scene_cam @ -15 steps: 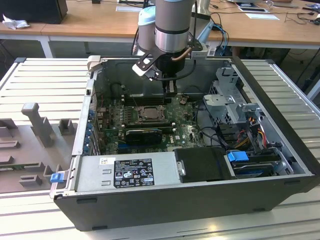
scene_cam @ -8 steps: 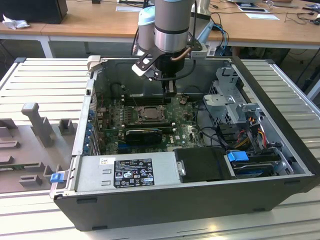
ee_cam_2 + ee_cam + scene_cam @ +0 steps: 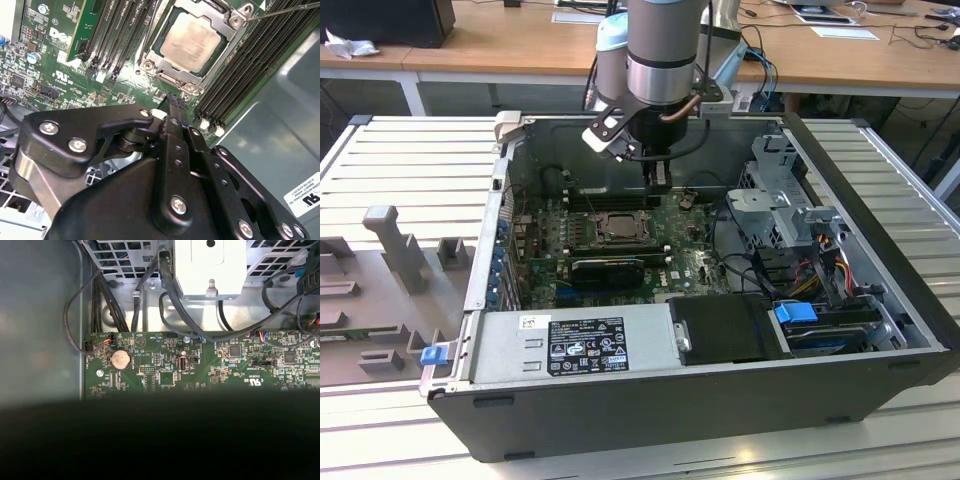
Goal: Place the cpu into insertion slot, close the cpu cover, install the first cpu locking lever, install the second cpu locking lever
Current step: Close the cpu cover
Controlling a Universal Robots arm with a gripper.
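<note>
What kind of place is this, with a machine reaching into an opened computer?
Probably a robotics lab or test workshop: a robot arm hangs over an open computer case lying on a ribbed metal bench, with wooden desks behind.

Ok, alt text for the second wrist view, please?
The cpu sits framed by the cpu cover, which lies flat around it on the green motherboard, between rows of black memory slots. In the foreground the black gripper points toward the cover, its jaws looking closed and empty.
</note>
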